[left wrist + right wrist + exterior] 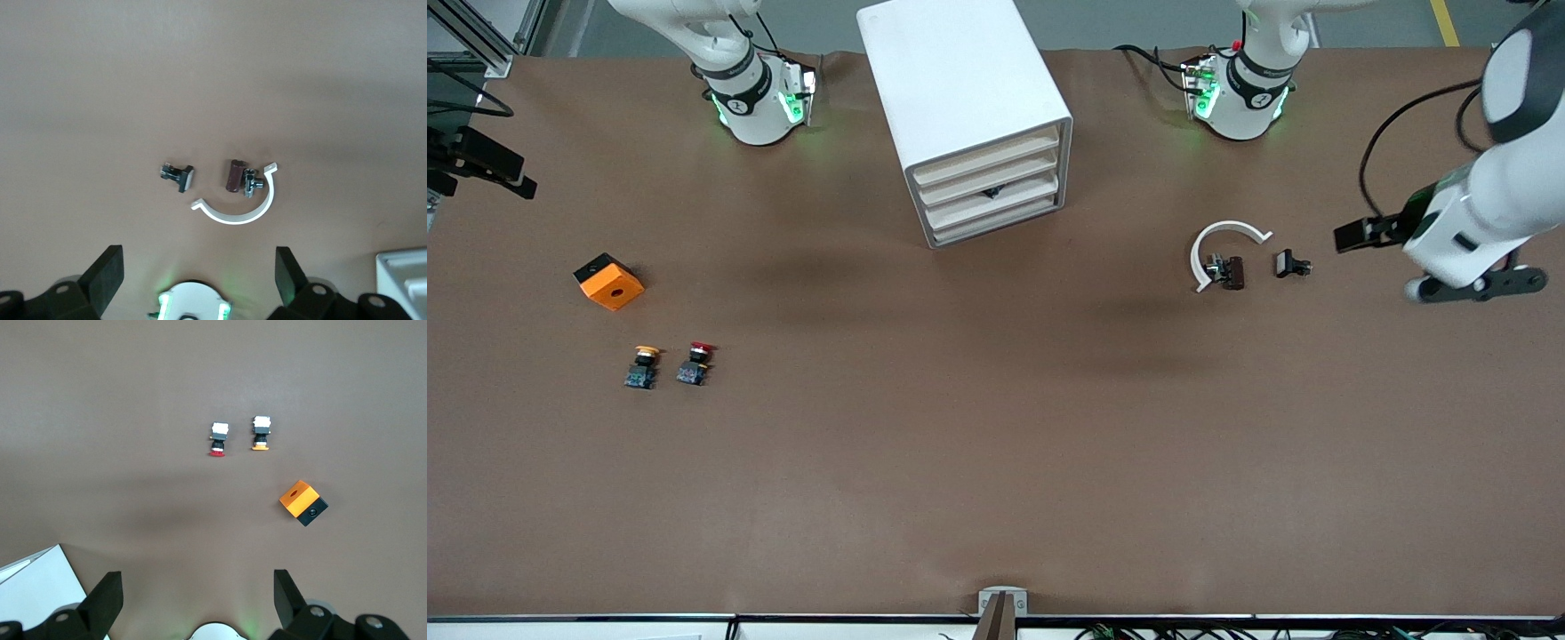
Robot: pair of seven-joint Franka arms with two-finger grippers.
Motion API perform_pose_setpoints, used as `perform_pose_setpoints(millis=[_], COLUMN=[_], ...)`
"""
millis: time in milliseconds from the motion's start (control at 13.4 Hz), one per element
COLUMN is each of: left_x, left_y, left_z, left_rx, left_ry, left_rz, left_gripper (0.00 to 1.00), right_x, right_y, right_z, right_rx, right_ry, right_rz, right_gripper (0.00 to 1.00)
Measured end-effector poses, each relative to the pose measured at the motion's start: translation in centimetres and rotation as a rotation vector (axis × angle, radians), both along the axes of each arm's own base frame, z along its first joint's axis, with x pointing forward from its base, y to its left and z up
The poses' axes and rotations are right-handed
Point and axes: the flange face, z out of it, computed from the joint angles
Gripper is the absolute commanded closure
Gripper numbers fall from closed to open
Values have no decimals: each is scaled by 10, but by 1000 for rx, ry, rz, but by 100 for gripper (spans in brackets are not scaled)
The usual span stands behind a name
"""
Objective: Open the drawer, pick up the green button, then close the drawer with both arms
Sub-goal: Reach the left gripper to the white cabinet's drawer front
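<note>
The white cabinet (960, 98) stands at the middle of the table between the arms' bases; its corner shows in the left wrist view (403, 273) and the right wrist view (33, 593). Its four beige-fronted drawers (989, 185) are all shut. A small dark thing (991, 191) shows at the third drawer's front. The green button is hidden. My left gripper (1485, 284) is open and empty, high over the left arm's end of the table; its wrist view (198, 273) shows the spread fingers. My right gripper (198, 597) is open and empty, at the far left edge of the front view.
A yellow-capped button (642, 366) and a red-capped button (695, 363) lie toward the right arm's end, with an orange block (608, 282) farther from the camera. A white curved piece (1218, 249), a brown part (1227, 271) and a black clip (1289, 263) lie beside the left gripper.
</note>
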Motion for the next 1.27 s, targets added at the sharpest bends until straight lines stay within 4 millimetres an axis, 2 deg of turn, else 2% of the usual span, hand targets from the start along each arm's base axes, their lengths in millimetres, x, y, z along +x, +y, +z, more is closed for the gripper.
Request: perform_pose_setpoints(millis=[224, 448, 523, 672, 896, 1046, 1270], left_x=[6, 9, 10, 10, 5, -7, -28], left_y=[-46, -89, -103, -129, -167, -201, -244], left_z=[-36, -63, -73, -94, -135, -167, -214], left_rx=[69, 90, 92, 105, 167, 253, 407], left_ry=[31, 41, 49, 77, 150, 192, 289], left_rz=[155, 295, 354, 469, 629, 744, 1014], left_gripper=[0, 0, 0, 0, 0, 0, 0], right_x=[-1, 3, 9, 31, 56, 65, 71], right_y=[-1, -4, -4, -3, -5, -7, -9], right_z=[4, -8, -21, -61, -110, -127, -132], right_rx=[0, 1, 1, -2, -20, -22, -27], right_ry=[-6, 35, 62, 133, 204, 220, 202], right_rz=[-2, -8, -7, -3, -3, -6, -9], right_gripper=[0, 0, 0, 0, 0, 0, 0])
